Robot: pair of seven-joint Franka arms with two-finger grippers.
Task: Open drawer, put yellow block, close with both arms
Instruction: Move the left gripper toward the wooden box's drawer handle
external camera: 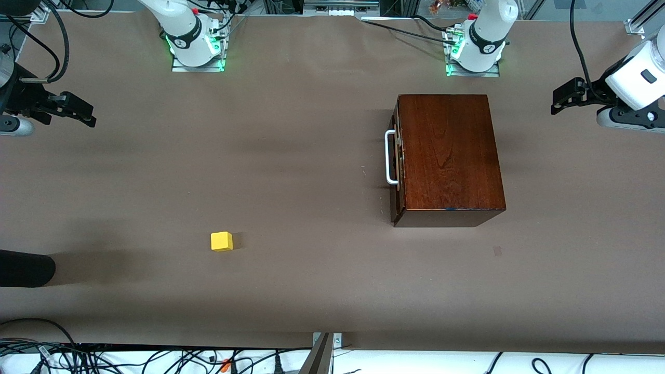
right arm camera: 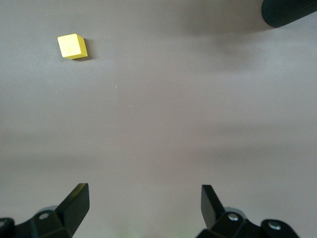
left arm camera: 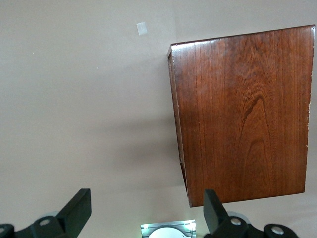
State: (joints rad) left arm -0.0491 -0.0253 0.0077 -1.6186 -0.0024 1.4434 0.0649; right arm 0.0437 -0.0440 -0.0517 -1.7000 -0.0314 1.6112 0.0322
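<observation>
The dark wooden box [external camera: 447,156] stands on the table toward the left arm's end. Its drawer is shut, and the white bar handle [external camera: 389,158] faces the right arm's end. The yellow block [external camera: 221,241] lies on the bare table, nearer to the front camera than the box and toward the right arm's end. My left gripper [external camera: 558,104] hangs open and empty at the left arm's end, beside the box; the left wrist view shows the box top [left arm camera: 242,114] past its open gripper [left arm camera: 146,208]. My right gripper [external camera: 85,117] hangs open and empty at the right arm's end; its wrist view shows the block [right arm camera: 72,46] past its open gripper [right arm camera: 143,203].
A black rounded object [external camera: 26,267] juts in at the right arm's end of the table and also shows in the right wrist view [right arm camera: 290,11]. A small pale patch [external camera: 497,251] marks the table near the box. Both arm bases [external camera: 195,41] stand along the table's edge by the robots.
</observation>
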